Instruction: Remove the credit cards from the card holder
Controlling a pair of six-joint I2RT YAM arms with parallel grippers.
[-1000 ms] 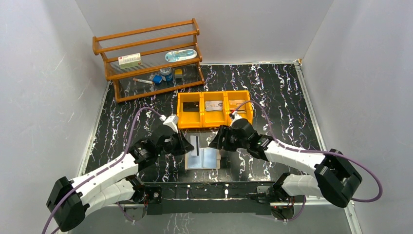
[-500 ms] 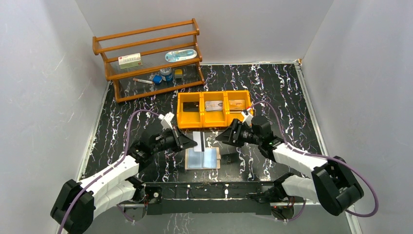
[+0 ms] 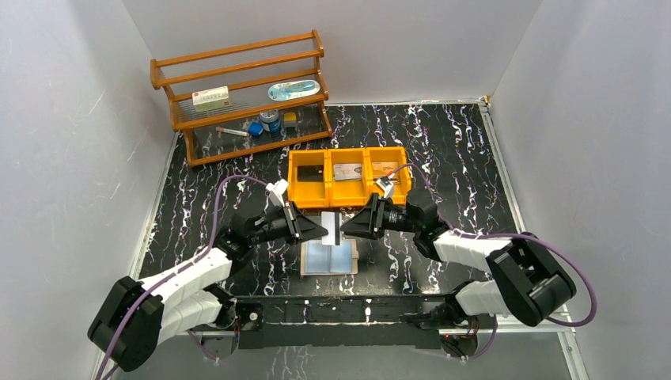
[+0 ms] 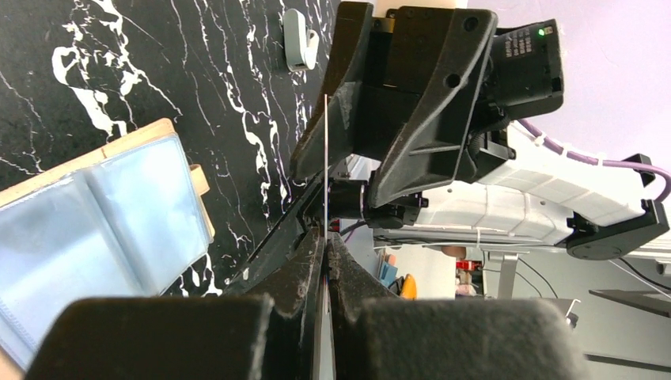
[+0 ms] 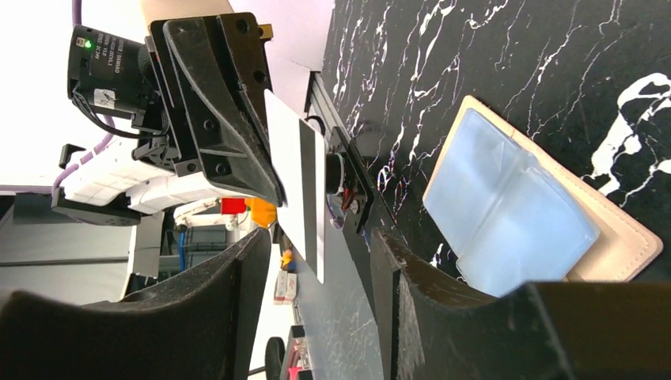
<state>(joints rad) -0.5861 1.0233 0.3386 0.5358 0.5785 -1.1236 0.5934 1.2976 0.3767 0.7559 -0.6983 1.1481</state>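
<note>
A white credit card point(image 3: 335, 226) with a black stripe is held up above the table, and my left gripper point(image 3: 322, 230) is shut on its edge. In the left wrist view the card point(image 4: 325, 158) shows edge-on, rising from the pinched fingertips point(image 4: 312, 249). My right gripper point(image 3: 345, 228) faces it from the right, open; the card's free end point(image 5: 299, 190) is just short of its fingertips. The card holder point(image 3: 328, 258) lies open on the table below, with blue pockets point(image 5: 510, 214) facing up. Three more cards point(image 3: 346, 172) lie in the yellow bin.
The yellow three-compartment bin point(image 3: 349, 199) stands just behind both grippers. A wooden shelf point(image 3: 241, 95) with small items stands at the back left. A small white-teal clip point(image 4: 299, 47) lies on the marble table.
The left gripper has lifted the striped card off the card holder and carried it right. The right gripper has risen and turned, and its jaws have narrowed a little.
</note>
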